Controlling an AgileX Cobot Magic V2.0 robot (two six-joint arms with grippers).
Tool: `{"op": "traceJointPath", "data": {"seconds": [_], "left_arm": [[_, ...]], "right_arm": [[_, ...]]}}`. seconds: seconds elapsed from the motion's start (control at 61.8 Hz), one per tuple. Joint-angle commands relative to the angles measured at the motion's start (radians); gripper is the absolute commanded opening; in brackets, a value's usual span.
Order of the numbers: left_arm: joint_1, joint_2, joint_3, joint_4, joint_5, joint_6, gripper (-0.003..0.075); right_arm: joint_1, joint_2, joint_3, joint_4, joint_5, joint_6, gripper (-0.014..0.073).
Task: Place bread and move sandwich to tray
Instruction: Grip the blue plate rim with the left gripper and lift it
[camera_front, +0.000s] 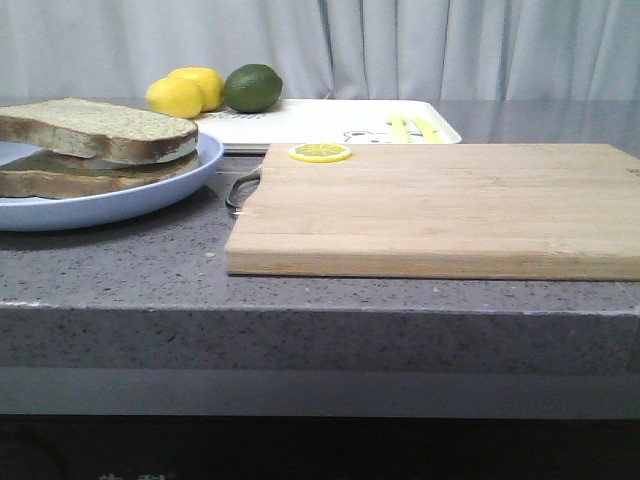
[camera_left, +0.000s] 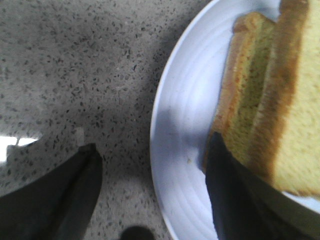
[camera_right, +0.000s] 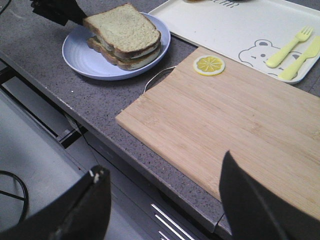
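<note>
Nearest the front camera, the cutting board (camera_front: 440, 210) lies flat on the grey speckled counter (camera_front: 120, 270), with a lemon slice (camera_front: 320, 152) on its far left corner. Left of the board, a pale blue plate (camera_front: 150, 195) holds the stacked bread (camera_front: 100, 128), a thick slice lying on top of a thinner one (camera_front: 70, 180). Behind the board sits the white tray (camera_front: 300, 125), printed with a bear and a yellow fork and knife; two lemons (camera_front: 185, 93) and a lime (camera_front: 252, 87) rest at its far left end.

The left gripper (camera_left: 150, 165) has its fingers spread wide, one over the bare counter and the other beside the bread stack over the plate. The right gripper (camera_right: 160, 200) is also spread, hanging above the near edge of the board, holding nothing.
</note>
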Motion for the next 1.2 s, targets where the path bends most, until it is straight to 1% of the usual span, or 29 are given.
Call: {"op": "traceJointPath", "data": {"seconds": [0.0, 0.081, 0.178, 0.34, 0.437, 0.679, 0.776, 0.922, 1.18], "left_arm": [[0.0, -0.003, -0.037, -0.05, -0.021, 0.003, 0.0437], [0.0, 0.018, -0.037, -0.082, -0.023, 0.013, 0.0421], [0.0, 0.037, -0.037, -0.118, -0.023, 0.033, 0.0374], [0.0, 0.07, -0.037, -0.129, -0.016, 0.033, 0.0285], [0.0, 0.075, -0.037, -0.133, -0.016, 0.033, 0.0222], [0.0, 0.075, -0.039, -0.133, -0.016, 0.033, 0.0033], [0.0, 0.075, -0.039, -0.133, -0.01, 0.033, -0.0021], [0.0, 0.071, -0.04, -0.133, -0.002, 0.033, -0.002], [0.0, -0.006, -0.046, -0.141, -0.005, 0.034, -0.002]], "right_arm": [[-0.005, 0.001, -0.02, 0.015, -0.07, -0.004, 0.0487], [-0.005, 0.001, -0.02, 0.015, -0.07, -0.004, 0.0487], [-0.005, 0.001, -0.02, 0.015, -0.07, -0.004, 0.0487], [-0.005, 0.001, -0.02, 0.015, -0.07, -0.004, 0.0487], [-0.005, 0.001, -0.02, 0.015, -0.07, -0.004, 0.0487], [-0.005, 0.001, -0.02, 0.015, -0.07, -0.004, 0.0487], [-0.005, 0.001, -0.02, 0.015, -0.07, -0.004, 0.0487], [-0.005, 0.001, -0.02, 0.015, -0.07, -0.004, 0.0487], [-0.005, 0.001, -0.02, 0.015, -0.07, -0.004, 0.0487]]}}
